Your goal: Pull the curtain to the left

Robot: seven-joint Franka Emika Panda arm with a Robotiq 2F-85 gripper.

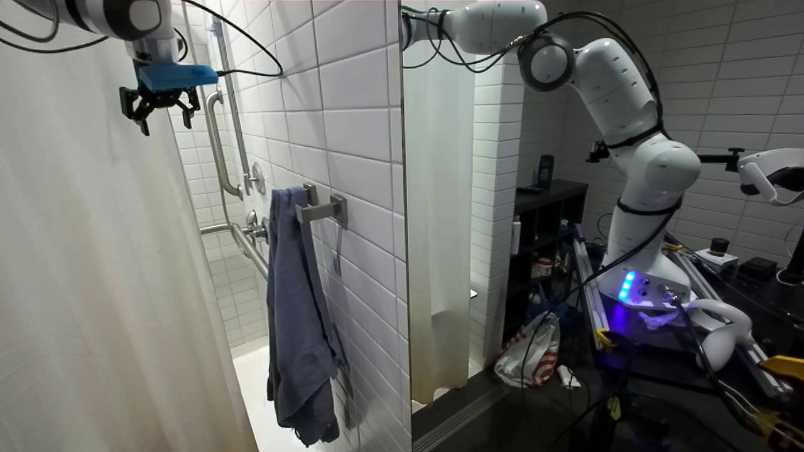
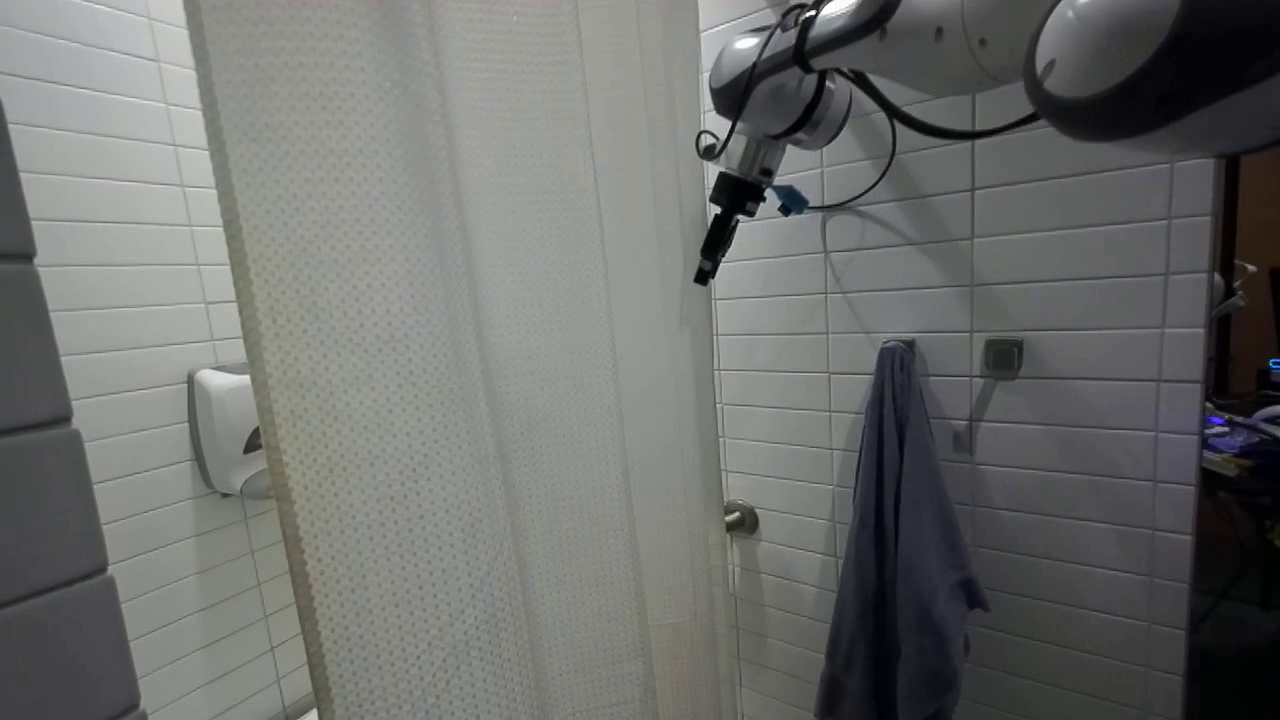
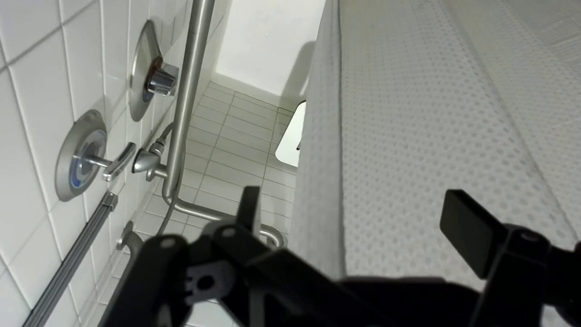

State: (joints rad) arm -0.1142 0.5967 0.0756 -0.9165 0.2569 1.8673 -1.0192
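Note:
The tall off-white curtain (image 1: 100, 263) hangs in long folds at the left of an exterior view. It fills the middle of an exterior view (image 2: 450, 350), where its dotted weave shows. In the wrist view the curtain (image 3: 417, 118) covers the right half, and its hemmed edge runs down between the two fingers. My gripper (image 1: 166, 124) is open, high up near the curtain's edge, pointing down. It also shows at the curtain's right edge in an exterior view (image 2: 706, 272). In the wrist view the gripper (image 3: 352, 200) has its fingers wide apart. Whether the fingers touch the fabric is not clear.
A blue-grey towel (image 1: 298, 314) hangs from a wall hook (image 1: 323, 210) on the tiled wall. Steel grab bars (image 3: 186, 100) and shower valves (image 3: 84, 156) sit on the shower wall. A mirror (image 1: 452, 188) reflects the arm. A white dispenser (image 2: 225, 425) is behind the curtain.

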